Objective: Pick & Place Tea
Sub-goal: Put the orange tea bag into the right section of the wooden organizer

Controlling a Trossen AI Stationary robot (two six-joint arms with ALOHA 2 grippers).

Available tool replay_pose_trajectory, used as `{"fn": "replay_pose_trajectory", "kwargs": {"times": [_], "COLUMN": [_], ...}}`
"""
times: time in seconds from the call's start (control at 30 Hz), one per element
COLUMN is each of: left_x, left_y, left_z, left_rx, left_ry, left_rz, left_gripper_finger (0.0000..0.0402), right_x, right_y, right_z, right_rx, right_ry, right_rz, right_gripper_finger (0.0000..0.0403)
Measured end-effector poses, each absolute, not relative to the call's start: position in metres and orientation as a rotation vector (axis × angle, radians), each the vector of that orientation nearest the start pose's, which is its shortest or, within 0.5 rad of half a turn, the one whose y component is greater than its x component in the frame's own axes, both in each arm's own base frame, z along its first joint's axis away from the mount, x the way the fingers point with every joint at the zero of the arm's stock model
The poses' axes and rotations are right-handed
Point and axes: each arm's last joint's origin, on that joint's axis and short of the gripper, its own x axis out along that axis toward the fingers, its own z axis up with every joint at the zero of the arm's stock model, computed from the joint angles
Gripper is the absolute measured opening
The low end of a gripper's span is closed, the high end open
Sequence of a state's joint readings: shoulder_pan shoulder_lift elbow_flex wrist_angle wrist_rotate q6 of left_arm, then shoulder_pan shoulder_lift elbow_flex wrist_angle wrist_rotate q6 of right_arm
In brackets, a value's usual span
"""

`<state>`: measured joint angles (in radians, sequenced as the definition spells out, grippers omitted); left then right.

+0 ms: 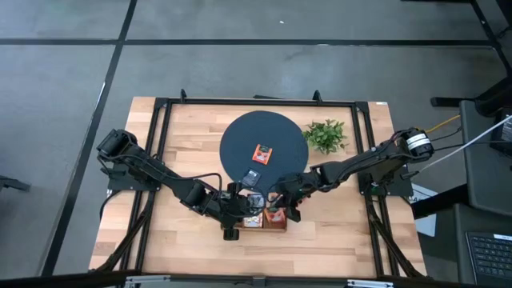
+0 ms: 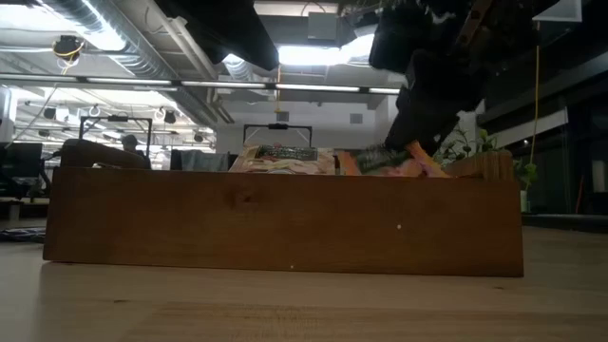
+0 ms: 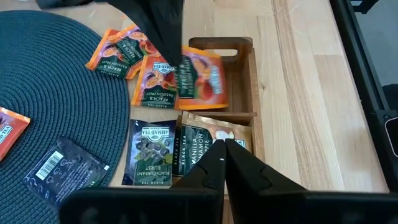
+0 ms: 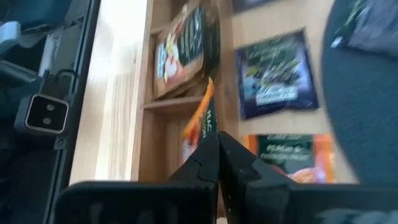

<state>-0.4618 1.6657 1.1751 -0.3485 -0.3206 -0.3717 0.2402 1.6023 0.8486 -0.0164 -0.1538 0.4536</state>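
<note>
A narrow wooden tray (image 3: 245, 74) stands at the table's near middle, beside a round dark mat (image 1: 264, 132). Beige tea sachets (image 3: 211, 140) fill one compartment. My right gripper (image 4: 214, 146) is shut on an orange sachet (image 3: 202, 81) at the tray's end compartment. My left gripper (image 3: 224, 149) hovers shut over the beige sachets, with nothing seen between its fingers. More orange sachets (image 3: 118, 50) and a navy one (image 3: 149, 152) lie flat beside the tray. A dark sachet (image 1: 251, 178) and an orange one (image 1: 262, 153) lie on the mat. My right gripper pinches the orange sachet by one edge (image 4: 205, 124) between its two fingers. The fingers (image 3: 171, 53) slant down at it from the table's right side. The sachet sits tilted over the tray's end compartment; whether its lower edge rests on the wood I cannot tell.
A small leafy green plant (image 1: 326, 134) stands at the mat's far right. A black frame (image 1: 160, 144) borders the tabletop on both sides. In the low view the tray's long wall (image 2: 285, 223) fills the foreground. Bare wood lies toward the near edge (image 1: 320, 252).
</note>
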Motion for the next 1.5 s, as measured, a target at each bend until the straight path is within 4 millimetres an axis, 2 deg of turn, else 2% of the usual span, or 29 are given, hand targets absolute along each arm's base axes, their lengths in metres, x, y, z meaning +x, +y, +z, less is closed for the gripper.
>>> {"fn": "replay_pose_trajectory", "kwargs": {"times": [0.23, 0.57, 0.83, 1.5], "left_x": [0.320, 0.321, 0.321, 0.321], "left_y": [-0.147, -0.146, -0.146, -0.146], "left_z": [0.233, 0.234, 0.235, 0.235], "left_rx": [-0.050, -0.048, -0.045, -0.028], "left_ry": [0.761, 0.729, 0.725, 0.727], "left_rz": [0.082, 0.144, 0.152, 0.144], "left_gripper_finger": [0.0008, 0.0003, 0.0010, 0.0004], "right_x": [0.296, 0.288, 0.282, 0.281], "right_y": [0.086, 0.108, 0.120, 0.124], "right_z": [0.198, 0.196, 0.197, 0.197], "right_rx": [0.320, 0.227, 0.239, 0.228], "right_ry": [0.762, 0.706, 0.692, 0.686], "right_rz": [0.116, -0.026, -0.048, -0.056], "right_gripper_finger": [0.0003, 0.0003, 0.0004, 0.0075]}}
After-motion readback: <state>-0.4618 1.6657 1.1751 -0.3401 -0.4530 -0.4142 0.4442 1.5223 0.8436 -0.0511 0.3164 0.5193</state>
